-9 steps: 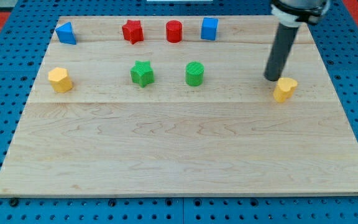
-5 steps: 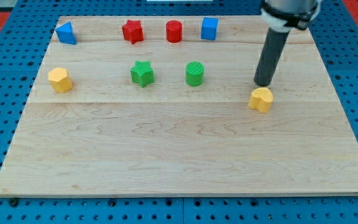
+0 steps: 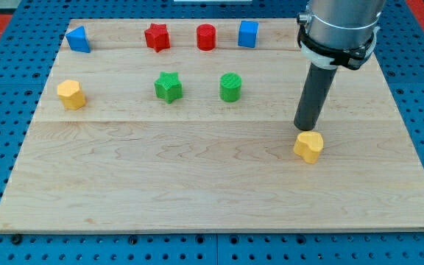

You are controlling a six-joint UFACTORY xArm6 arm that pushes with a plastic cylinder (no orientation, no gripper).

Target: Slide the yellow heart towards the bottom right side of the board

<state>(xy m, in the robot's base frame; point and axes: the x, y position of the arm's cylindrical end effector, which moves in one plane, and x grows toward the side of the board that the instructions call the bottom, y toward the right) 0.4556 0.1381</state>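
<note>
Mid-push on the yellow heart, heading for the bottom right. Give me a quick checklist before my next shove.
1. My tip sits just above the yellow heart, toward the view's top: ok.
2. Tip touching the heart: cannot tell, they look adjacent.
3. Path from heart to the bottom right corner has no blocks in it: ok.
4. Heart already at the bottom right: not ok, it is mid-height on the view's right.
5. Push direction: not ok, tip is above the heart, slightly left of centre; shift further left to drive it rightward.
6. Green cylinder and other blocks far from tip: ok.
</note>
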